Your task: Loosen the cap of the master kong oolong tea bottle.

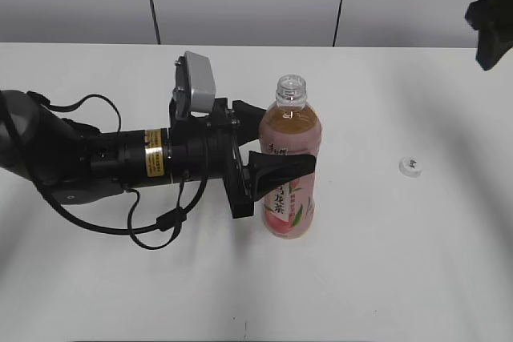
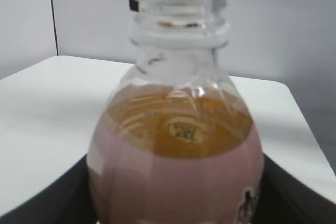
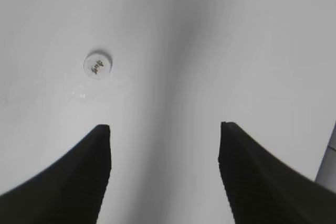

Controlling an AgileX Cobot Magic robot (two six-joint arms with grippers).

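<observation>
Exterior view, one uncapped bottle (image 1: pixel 290 170) gripped by left pincer (image 1: pixel 268 150), one cap (image 1: pixel 410 166) apart, right pincer (image 3: pixel 165 177) open

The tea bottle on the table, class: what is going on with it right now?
The left tool is clamped around the tall clear plastic bottle of amber tea, holding it upright on the white table. Its neck is open: the small round white cap lies apart on the table. The right tool hangs open, empty, above the table.

Bottle (image 2: pixel 176 145) base cut off by lower edge and blurred in left wrist view, label partly hidden behind left gripper (image 1: pixel 268 150), cap (image 3: pixel 97 64) print too small to read, right gripper (image 3: pixel 164 169) mostly out of frame in exterior view.
</observation>
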